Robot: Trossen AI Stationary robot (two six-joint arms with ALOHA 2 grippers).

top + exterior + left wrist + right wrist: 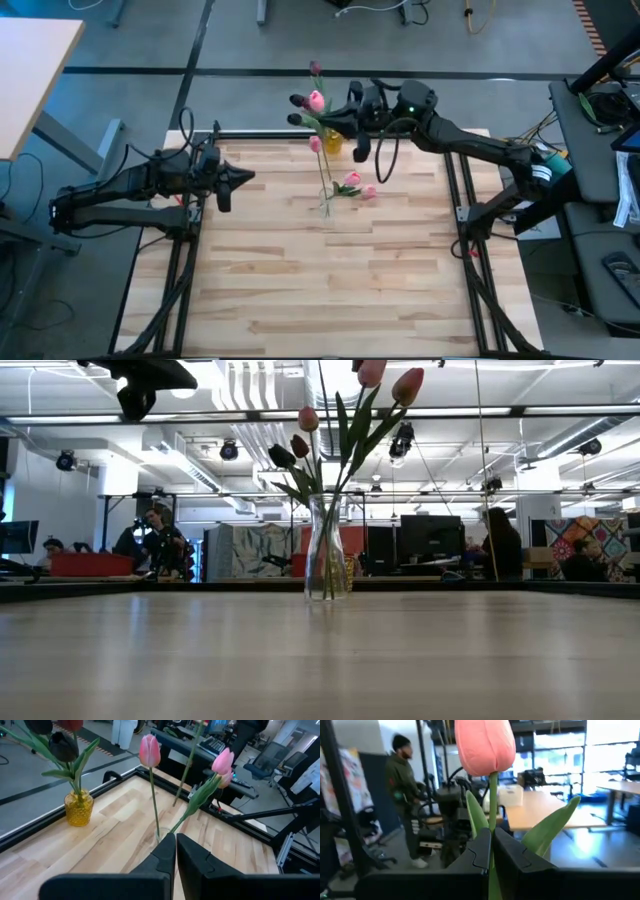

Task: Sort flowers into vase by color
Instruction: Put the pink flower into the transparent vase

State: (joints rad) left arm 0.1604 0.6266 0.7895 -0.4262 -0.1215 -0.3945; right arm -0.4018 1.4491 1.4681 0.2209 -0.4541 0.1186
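My right gripper (330, 115) is above the table's far edge, shut on a light pink tulip (485, 745), whose head also shows in the high view (316, 100). A yellow vase (332, 143) at the far edge holds dark maroon tulips (62, 745). A clear glass vase (327, 560) near the table's middle holds three pink tulips (150, 750) by their stems. My left gripper (176, 850) is shut and empty, left of the clear vase and pointing at it, as the high view (240, 180) shows. My right gripper pinches the pink tulip's green stem (493, 800) between its two fingers, a little below the head and among the leaves. The fingers come about level from the table's right and lie across the stem. The tulip stands upright, head above the fingers, lifted clear of the table.
Black rails (455, 200) frame the wooden table top on both sides. The near half of the table (320, 290) is bare wood. People (160, 545) and desks show in the room beyond the far edge.
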